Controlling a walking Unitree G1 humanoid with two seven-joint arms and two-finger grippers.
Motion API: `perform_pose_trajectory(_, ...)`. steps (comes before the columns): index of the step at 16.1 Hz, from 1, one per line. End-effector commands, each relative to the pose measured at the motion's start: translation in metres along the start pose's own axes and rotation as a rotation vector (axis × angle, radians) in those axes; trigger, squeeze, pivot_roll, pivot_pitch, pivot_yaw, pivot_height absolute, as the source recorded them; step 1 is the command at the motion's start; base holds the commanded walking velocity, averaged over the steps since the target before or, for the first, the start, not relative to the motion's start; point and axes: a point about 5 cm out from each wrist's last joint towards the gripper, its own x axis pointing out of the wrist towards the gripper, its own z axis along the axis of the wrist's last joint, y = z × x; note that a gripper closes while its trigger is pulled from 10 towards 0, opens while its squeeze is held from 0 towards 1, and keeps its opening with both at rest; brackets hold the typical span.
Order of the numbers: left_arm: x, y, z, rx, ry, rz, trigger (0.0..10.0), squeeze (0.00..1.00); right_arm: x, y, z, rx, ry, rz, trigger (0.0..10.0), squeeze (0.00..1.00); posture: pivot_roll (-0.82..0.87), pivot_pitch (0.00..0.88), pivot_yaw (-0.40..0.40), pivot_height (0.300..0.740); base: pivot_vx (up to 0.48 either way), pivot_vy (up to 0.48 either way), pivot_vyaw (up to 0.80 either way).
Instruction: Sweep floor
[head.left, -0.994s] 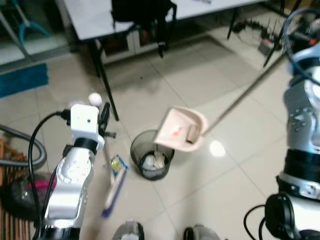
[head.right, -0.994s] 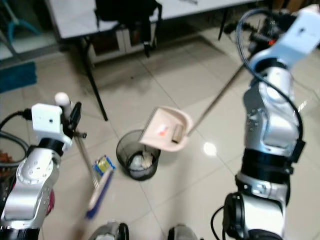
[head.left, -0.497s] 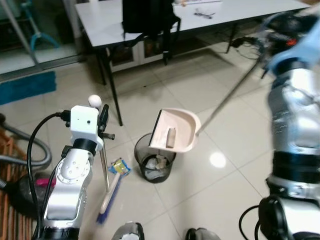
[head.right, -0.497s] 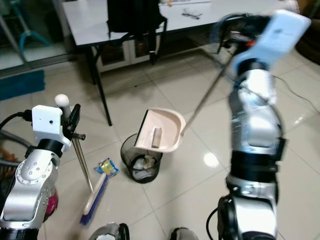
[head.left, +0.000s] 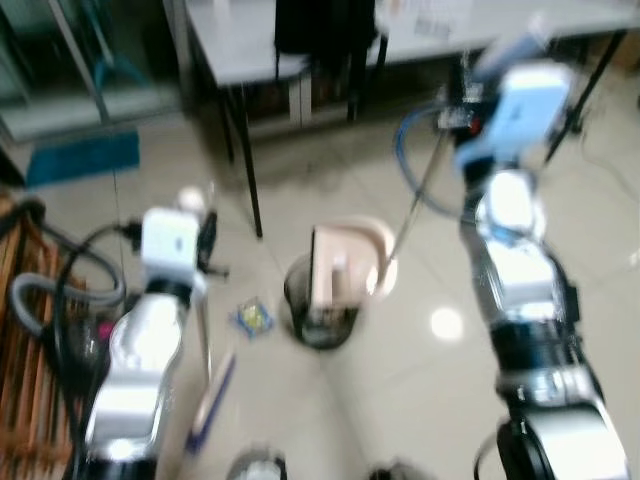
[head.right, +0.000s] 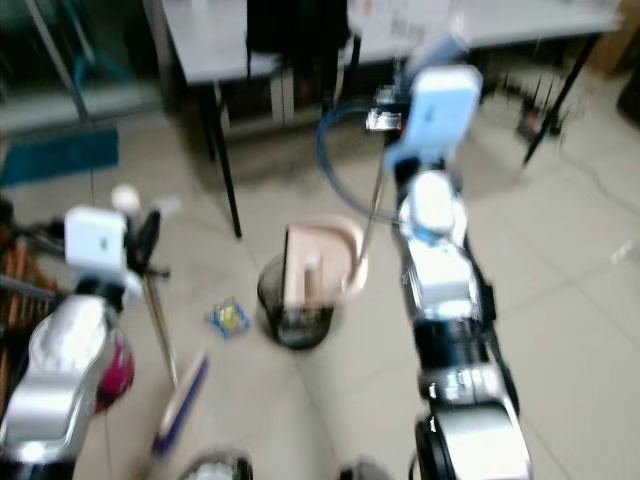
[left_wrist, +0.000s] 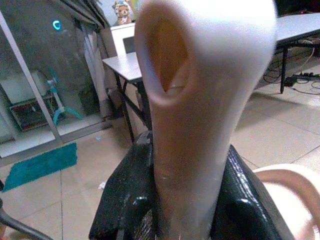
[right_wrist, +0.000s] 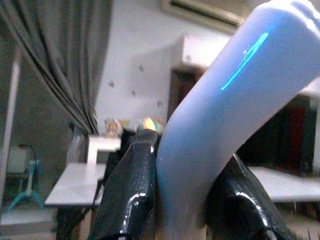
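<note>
Dustpan (head.left: 335, 270) over bin (head.left: 318, 318) (broom (head.left: 212, 400) left, table (head.left: 260, 40) behind)

so the dustpan (head.left: 338, 275) is still open side up, only mildly tilted, right over the trash bin (head.left: 318, 318) now. right arm swung in toward the middle, its gripper (head.left: 462, 112) clamping the long handle (head.left: 415, 205), now much steeper.

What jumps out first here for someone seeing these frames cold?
The pink dustpan, held open side up over the black wire bin at the centre of the tiled floor, its long handle running up to the right pincer, which is clamped on the handle's end. On the robot's left, the left pincer grips the broom handle, with the broom head on the floor and a yellow wrapper lying beside the bin.
</note>
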Motion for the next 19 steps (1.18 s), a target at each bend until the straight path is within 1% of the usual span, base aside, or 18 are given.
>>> perform_pose_trajectory(1,0.001,-0.001,0.008,0.006,-0.034,-0.004,10.0,0.00,0.002,0.006,0.011,-0.045,-0.112,0.023,10.0,0.00,0.03,0.095,0.015,0.740,0.000,0.000,0.00)
perform_pose_trajectory(2,0.000,-0.001,0.008,0.007,-0.034,-0.004,10.0,0.00,0.000,0.015,0.007,-0.067,-0.137,0.052,10.0,0.00,0.04,0.100,0.011,0.740,0.000,0.000,0.00)
perform_pose_trajectory(3,-0.001,-0.002,0.009,0.008,-0.034,-0.005,10.0,0.00,-0.001,0.021,0.004,-0.092,-0.149,0.066,10.0,0.00,0.05,0.105,0.004,0.740,0.000,0.000,0.00)
perform_pose_trajectory(4,-0.001,-0.002,0.009,0.008,-0.034,-0.005,10.0,0.00,-0.001,0.023,0.002,-0.100,-0.154,0.069,10.0,0.00,0.06,0.106,0.002,0.740,0.000,0.000,0.00)
perform_pose_trajectory(5,-0.005,0.000,0.010,0.016,-0.030,0.007,10.0,0.00,0.001,0.026,-0.001,-0.118,-0.169,0.070,10.0,0.00,0.08,0.117,-0.009,0.740,0.000,0.000,0.00)
perform_pose_trajectory(6,-0.006,0.000,0.010,0.017,-0.028,0.010,10.0,0.00,0.001,0.026,-0.001,-0.116,-0.171,0.069,10.0,0.00,0.08,0.117,-0.009,0.740,0.000,0.000,0.00)
perform_pose_trajectory(7,-0.013,0.003,0.009,0.025,-0.015,0.020,10.0,0.00,0.003,0.032,-0.004,-0.105,-0.187,0.088,10.0,0.00,0.11,0.135,-0.021,0.740,0.000,0.000,0.00)
perform_pose_trajectory(8,-0.017,0.005,0.008,0.031,-0.007,0.023,10.0,0.00,0.004,0.040,-0.006,-0.111,-0.198,0.120,10.0,0.00,0.11,0.138,-0.026,0.740,0.000,0.000,0.00)
perform_pose_trajectory(9,-0.018,0.005,0.008,0.032,-0.005,0.024,10.0,0.00,0.005,0.042,-0.006,-0.114,-0.206,0.129,10.0,0.00,0.11,0.139,-0.027,0.740,0.000,0.000,0.00)
perform_pose_trajectory(12,-0.022,0.008,0.010,0.043,-0.004,0.037,10.0,0.00,0.010,0.058,-0.002,-0.095,-0.274,0.185,10.0,0.00,0.14,0.155,-0.045,0.740,0.000,0.000,0.00)
perform_pose_trajectory(16,-0.029,0.012,0.011,0.056,0.006,0.055,10.0,0.00,0.019,0.071,0.001,-0.086,-0.308,0.211,10.0,0.00,0.15,0.163,-0.055,0.740,0.000,0.000,0.00)
perform_pose_trajectory(19,-0.029,0.013,0.011,0.058,0.008,0.056,10.0,0.00,0.017,0.078,0.000,-0.088,-0.326,0.234,10.0,0.00,0.15,0.163,-0.054,0.740,0.000,0.000,0.00)
